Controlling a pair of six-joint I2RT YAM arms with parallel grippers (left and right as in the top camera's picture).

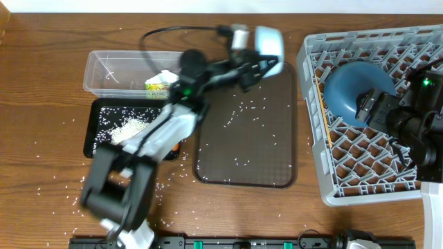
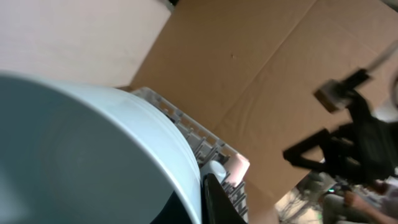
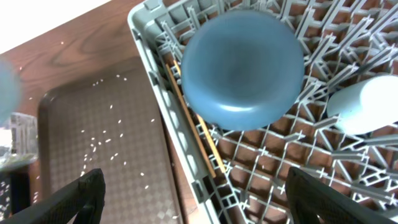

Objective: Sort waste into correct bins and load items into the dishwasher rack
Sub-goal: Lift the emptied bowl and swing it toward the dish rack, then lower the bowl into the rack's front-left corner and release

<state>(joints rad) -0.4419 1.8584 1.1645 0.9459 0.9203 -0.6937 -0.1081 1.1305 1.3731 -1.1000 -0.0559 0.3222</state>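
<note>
My left gripper (image 1: 250, 67) is shut on the rim of the white bowl (image 1: 268, 43) and holds it in the air above the far edge of the brown serving tray. The bowl fills the left wrist view (image 2: 93, 155). The light-grey dishwasher rack (image 1: 315, 124) stands at the right. In it the blue bowl rests tilted, bottom up, seen close in the right wrist view (image 3: 242, 68), with the wooden chopsticks (image 3: 199, 127) and a white cup (image 3: 367, 102). My right gripper (image 3: 208, 199) hangs open and empty over the rack.
The clear tub (image 1: 111, 69) holds the yellow-green wrapper (image 1: 160, 81). The black tray (image 1: 100, 135) in front of it holds a heap of white rice (image 1: 128, 128). The brown serving tray (image 1: 246, 138) carries scattered rice grains. More grains lie on the wooden table.
</note>
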